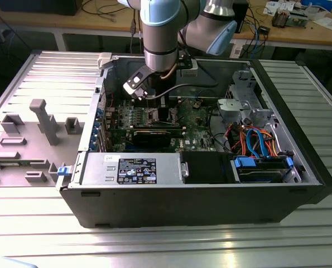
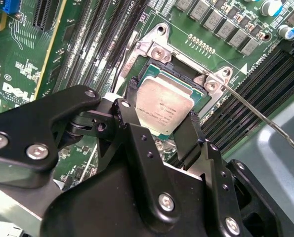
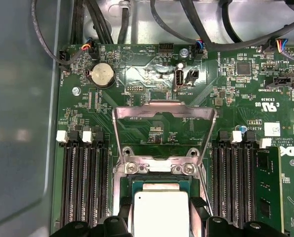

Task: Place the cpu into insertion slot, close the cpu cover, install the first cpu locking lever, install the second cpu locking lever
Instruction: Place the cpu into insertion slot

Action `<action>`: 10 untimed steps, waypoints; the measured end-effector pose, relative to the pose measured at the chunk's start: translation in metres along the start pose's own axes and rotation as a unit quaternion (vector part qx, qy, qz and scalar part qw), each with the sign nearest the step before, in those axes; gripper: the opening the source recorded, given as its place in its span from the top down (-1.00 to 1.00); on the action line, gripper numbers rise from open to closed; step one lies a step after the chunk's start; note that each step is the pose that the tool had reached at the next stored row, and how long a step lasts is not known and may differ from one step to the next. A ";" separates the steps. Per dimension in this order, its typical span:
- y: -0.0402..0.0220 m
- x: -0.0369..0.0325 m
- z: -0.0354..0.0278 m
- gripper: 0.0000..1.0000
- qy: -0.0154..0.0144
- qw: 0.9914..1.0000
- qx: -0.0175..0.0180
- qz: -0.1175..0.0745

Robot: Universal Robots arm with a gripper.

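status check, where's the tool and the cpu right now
tool shut on cpu, down at insertion slot. cpu cover standing open behind it. nothing seen in the way.

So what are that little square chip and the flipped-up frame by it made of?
The cpu has a top that looks like dull, pale-grey metal with a matte sheen. The cpu cover seems thin sheet metal, probably steel: bright, reflective, with crisp bent edges.
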State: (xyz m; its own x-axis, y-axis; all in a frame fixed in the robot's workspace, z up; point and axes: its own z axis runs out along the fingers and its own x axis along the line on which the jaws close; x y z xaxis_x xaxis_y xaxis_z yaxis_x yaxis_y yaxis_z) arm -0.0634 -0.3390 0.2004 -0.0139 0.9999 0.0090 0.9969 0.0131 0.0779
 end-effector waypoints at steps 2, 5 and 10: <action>0.0000 0.0001 0.0009 -0.08 0.000 1.000 0.000 0.001; -0.0002 0.0002 0.0027 -0.08 0.000 1.000 0.000 0.003; -0.0002 0.0003 0.0035 -0.08 0.000 1.000 0.000 0.005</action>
State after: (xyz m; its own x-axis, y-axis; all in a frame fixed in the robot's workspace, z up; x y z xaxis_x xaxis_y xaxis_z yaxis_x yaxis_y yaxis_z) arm -0.0633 -0.3386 0.1969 -0.0041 1.0000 0.0091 0.9970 0.0033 0.0780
